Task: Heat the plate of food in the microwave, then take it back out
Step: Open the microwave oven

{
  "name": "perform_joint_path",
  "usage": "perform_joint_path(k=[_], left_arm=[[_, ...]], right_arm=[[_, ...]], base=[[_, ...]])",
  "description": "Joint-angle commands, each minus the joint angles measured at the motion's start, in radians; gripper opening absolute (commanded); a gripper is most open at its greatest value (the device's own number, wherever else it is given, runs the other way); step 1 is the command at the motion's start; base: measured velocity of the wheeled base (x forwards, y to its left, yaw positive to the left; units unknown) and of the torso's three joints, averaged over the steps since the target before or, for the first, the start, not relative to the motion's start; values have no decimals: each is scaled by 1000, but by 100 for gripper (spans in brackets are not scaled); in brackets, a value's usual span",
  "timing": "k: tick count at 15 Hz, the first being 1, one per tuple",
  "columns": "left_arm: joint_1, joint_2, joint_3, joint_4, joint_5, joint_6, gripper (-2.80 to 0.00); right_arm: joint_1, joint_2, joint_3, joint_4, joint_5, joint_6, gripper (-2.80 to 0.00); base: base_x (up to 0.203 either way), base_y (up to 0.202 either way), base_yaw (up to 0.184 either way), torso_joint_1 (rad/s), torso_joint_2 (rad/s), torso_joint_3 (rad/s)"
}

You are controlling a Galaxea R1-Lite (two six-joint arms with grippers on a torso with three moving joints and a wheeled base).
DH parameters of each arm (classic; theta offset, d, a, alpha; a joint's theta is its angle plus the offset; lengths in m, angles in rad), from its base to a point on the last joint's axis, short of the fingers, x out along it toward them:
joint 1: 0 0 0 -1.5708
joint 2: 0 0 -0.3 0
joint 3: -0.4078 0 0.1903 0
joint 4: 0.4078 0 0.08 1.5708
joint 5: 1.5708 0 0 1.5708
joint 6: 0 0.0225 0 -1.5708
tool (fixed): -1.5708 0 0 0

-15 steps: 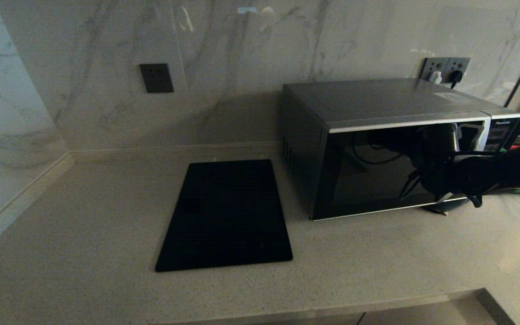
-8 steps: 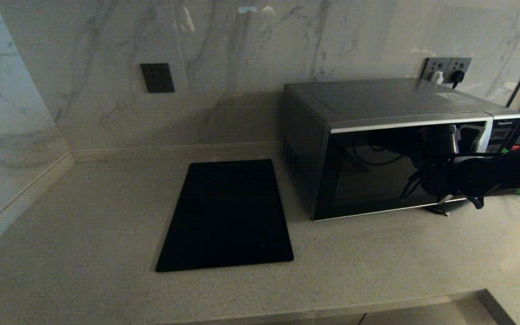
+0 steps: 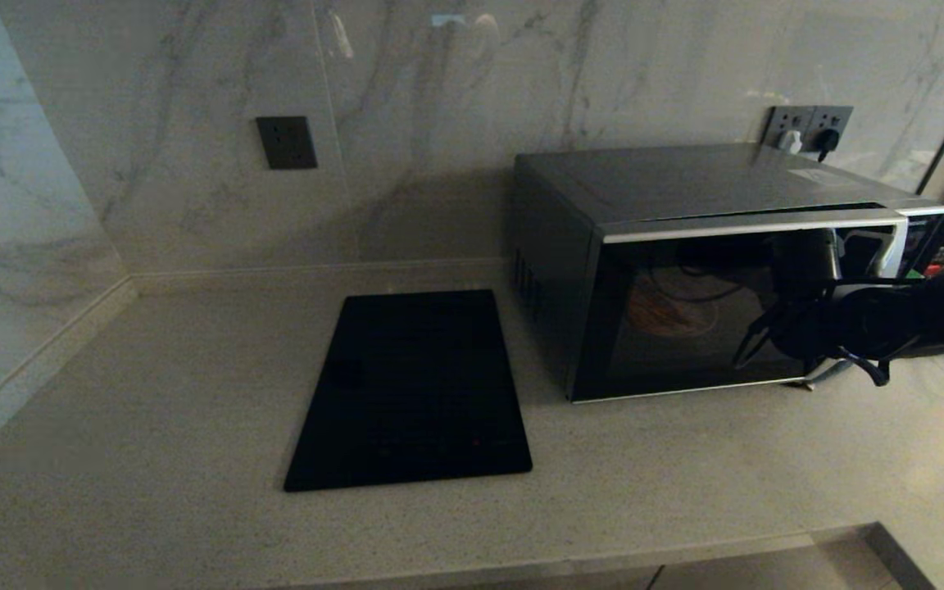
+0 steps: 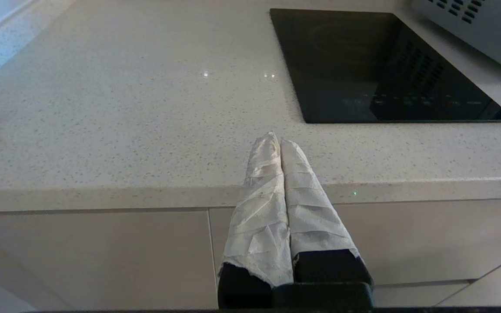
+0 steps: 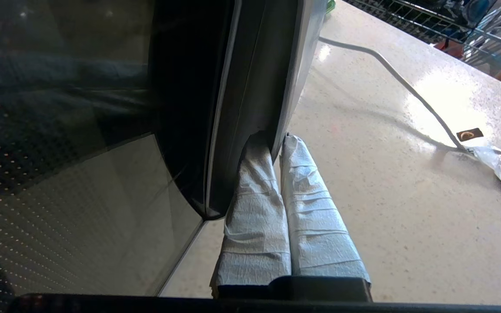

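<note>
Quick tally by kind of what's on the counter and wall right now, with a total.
Boxy grey-silver microwave with black glass door: 1
Flat black rectangular cooktop panel: 1
Round plate of orange food, inside the microwave: 1
Dark wall socket plates: 2
Total: 5

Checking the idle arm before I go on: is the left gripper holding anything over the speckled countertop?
No: the left gripper has its white-wrapped fingers pressed together with nothing between them, at the beige speckled countertop's front edge.

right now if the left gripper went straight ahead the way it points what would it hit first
Probably the counter: the shut left gripper hangs at its front edge, aimed slightly down over bare surface beside the black cooktop. Depth is unclear.
</note>
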Motion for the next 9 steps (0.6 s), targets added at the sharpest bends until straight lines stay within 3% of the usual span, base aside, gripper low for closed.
perform_joint_path(k=[1,9], left_arm=[[0,2,0,-1,0,-1,-280],[0,1,0,-1,0,-1,-280]], right_arm=[[0,-25,17,-10,-7,2,-280],[35,-66,70,-12,-1,10,-280]], base=[[0,0,0,0,0,0],[0,0,0,0,0,0]])
